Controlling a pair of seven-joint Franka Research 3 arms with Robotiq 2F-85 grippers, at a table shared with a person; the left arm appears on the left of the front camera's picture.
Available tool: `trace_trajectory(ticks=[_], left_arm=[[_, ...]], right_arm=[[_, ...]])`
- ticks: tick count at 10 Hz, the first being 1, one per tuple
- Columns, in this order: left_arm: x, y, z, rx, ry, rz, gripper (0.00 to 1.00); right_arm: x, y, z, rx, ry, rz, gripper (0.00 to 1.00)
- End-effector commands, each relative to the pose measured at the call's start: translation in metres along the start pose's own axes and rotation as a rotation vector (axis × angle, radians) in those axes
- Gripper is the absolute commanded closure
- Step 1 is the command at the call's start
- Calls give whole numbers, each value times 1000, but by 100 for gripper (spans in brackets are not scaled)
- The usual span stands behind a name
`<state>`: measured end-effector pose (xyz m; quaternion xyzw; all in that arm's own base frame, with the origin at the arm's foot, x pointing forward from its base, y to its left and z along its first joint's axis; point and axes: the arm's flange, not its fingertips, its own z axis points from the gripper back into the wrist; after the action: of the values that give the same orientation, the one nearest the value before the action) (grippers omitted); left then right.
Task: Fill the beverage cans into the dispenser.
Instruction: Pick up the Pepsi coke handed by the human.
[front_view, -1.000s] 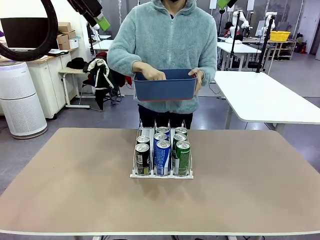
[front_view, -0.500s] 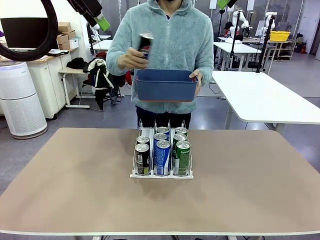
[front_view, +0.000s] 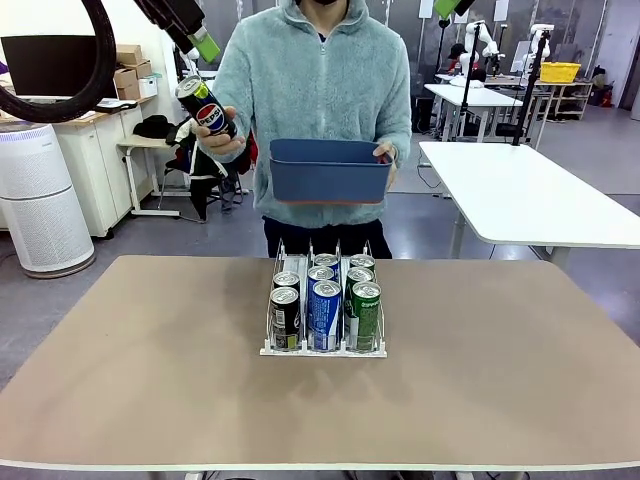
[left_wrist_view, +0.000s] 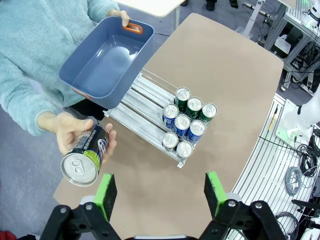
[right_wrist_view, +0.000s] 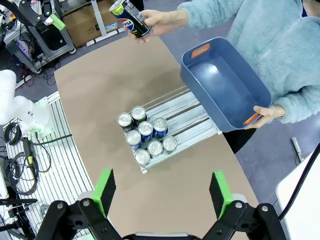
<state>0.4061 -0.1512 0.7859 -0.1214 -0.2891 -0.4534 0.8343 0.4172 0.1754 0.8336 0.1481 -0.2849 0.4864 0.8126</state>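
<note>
The person's hand (front_view: 222, 140) is offering a black Pepsi aluminium can (front_view: 205, 108) above the table's far-left edge. The left gripper (left_wrist_view: 160, 192), fingers spreading wide and empty, should be centring around its middle. The white wire-framed dispenser (front_view: 323, 345) is standing mid-table. The right gripper (right_wrist_view: 162, 192) is also gaping, empty.

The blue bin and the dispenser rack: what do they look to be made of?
Blue bin: apparently moulded plastic, matte, smooth one-piece walls with orange handle inserts. Dispenser: probably white wire dividers over clear, glossy plastic lanes that catch the light; the exact material is uncertain.

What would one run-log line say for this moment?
person's hand: holds Pepsi can up | bin: empty | dispenser: eight cans | left claw: open | right claw: open
</note>
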Motion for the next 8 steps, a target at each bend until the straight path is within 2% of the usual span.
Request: trace_trajectory(ticks=[1, 8], left_arm=[[-2, 1, 0, -6, -5, 0, 6], [-2, 1, 0, -6, -5, 0, 6]], right_arm=[[0, 0, 0, 1, -1, -1, 0], [0, 0, 0, 1, -1, -1, 0]])
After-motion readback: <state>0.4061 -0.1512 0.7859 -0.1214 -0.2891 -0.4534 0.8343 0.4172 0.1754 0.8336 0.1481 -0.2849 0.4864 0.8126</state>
